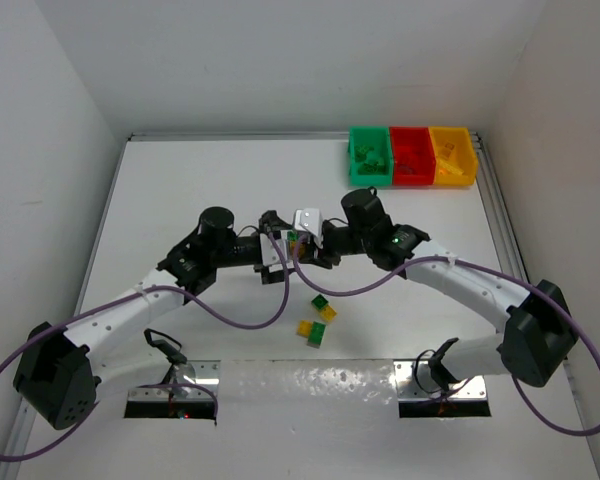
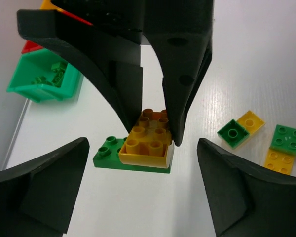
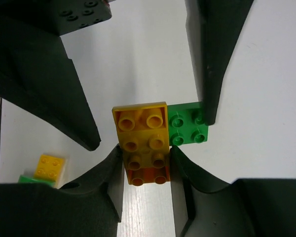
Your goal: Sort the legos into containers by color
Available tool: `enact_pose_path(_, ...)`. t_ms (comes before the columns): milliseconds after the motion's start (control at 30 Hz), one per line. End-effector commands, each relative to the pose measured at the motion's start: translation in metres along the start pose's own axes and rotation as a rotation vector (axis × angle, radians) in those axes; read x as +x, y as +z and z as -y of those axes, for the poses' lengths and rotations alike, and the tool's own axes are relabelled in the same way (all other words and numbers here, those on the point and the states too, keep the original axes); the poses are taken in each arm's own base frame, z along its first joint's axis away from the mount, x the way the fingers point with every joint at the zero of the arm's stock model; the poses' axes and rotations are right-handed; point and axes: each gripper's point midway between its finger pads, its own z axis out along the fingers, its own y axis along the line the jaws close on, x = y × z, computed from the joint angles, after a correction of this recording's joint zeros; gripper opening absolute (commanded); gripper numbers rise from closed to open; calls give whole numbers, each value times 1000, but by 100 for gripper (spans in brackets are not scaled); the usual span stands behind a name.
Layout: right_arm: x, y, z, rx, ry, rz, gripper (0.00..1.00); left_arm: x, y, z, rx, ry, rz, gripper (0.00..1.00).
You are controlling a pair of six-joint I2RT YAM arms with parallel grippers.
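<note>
Done: some bricks lie in the bin row (image 1: 411, 181).
Yellow-green stack (image 3: 140, 131): middle of the bench (image 1: 180, 190), between both arms.
Right end effector (image 3: 146, 160): pinching its yellow bricks.
Left end effector (image 2: 143, 148): open around it.
Left: stack, loose bricks (image 1: 316, 335).

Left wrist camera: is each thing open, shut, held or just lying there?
right gripper: shut on yellow-green stack.
left gripper: open, fingers either side of it.
yellow-green stack: bricks joined, clamped.
loose legos: lying flat, unsorted.
green bin: open-topped, green legos inside.
</note>
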Motion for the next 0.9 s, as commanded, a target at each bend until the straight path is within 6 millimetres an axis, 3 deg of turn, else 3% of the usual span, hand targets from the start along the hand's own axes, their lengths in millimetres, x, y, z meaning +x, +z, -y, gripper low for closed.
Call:
enact_pose_path(0, -22, -4, 6, 23, 51, 39, 0, -20, 1, -20, -64, 66, 44, 93)
enact_pose_path(33, -17, -3, 6, 24, 65, 28, 0, -20, 0, -23, -82, 73, 33, 100)
enact_pose_path(300, 1, -5, 22, 135, 269, -14, 0, -6, -22, -41, -247, 198, -46, 100)
enact_pose_path(467, -29, -8, 44, 154, 489, 174, 0, 9, -27, -35, -281, 239, -62, 100)
enact_pose_path(700, -71, -13, 57, 126, 713, 343, 0, 5, -32, -44, -369, 278, -29, 99)
enact_pose_path(767, -79, -12, 56, 97, 769, 367, 0, -1, -34, -54, -424, 282, -5, 95)
enact_pose_path(867, -86, -13, 56, 77, 803, 386, 0, -16, -37, -65, -480, 295, 41, 81)
